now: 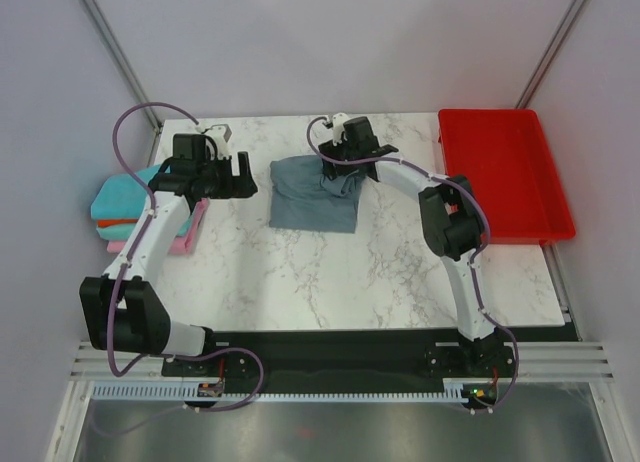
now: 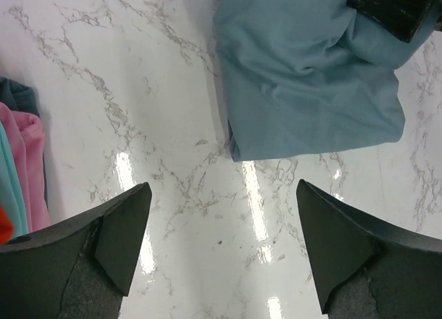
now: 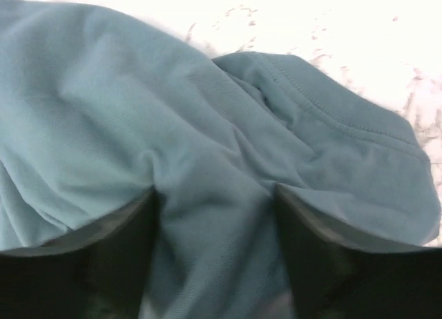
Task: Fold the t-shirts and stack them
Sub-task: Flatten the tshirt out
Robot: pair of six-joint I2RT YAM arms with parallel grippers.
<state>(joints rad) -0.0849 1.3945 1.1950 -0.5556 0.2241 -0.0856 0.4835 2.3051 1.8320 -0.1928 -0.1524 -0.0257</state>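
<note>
The slate grey-blue t-shirt (image 1: 312,197) lies partly folded and rumpled at the back middle of the marble table; it also shows in the left wrist view (image 2: 304,84) and fills the right wrist view (image 3: 207,112). My right gripper (image 1: 338,174) (image 3: 214,195) is open, its fingers pressed down into the shirt's far right part with cloth bulging between them. My left gripper (image 1: 240,172) (image 2: 222,188) is open and empty above bare table, left of the shirt. Folded teal (image 1: 125,194), orange (image 1: 105,225) and pink (image 1: 185,232) shirts are stacked at the left edge.
A red plastic tray (image 1: 545,232) stands at the back right of the table. The right gripper's black body (image 2: 397,8) shows over the shirt in the left wrist view. The pink shirt's edge (image 2: 27,167) is at that view's left.
</note>
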